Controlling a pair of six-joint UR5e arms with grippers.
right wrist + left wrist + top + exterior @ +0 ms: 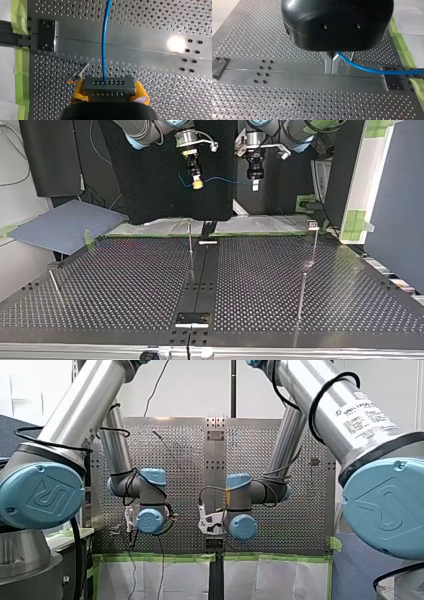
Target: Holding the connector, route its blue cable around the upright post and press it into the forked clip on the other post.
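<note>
Perforated metal bench (125, 285) across the top view's lower half, edged with green tape (160, 557) low in the front view. Behind, at upper centre, black panel (150, 190); blue-grey sheet (65, 225) at left. White wall (200, 385) at the front view's upper centre.

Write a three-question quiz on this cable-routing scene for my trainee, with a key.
1. True or false: the blue cable is already looped around the upright post.
2. Which one holds the connector? A: my left pincer. B: my right pincer. C: neither, it lies on the table.
3. Fill in: my left pincer's metal fingers are shut on the ____.

Key: 1 false, it hangs in the air between the two pincers; 2 B; 3 blue cable.
</note>
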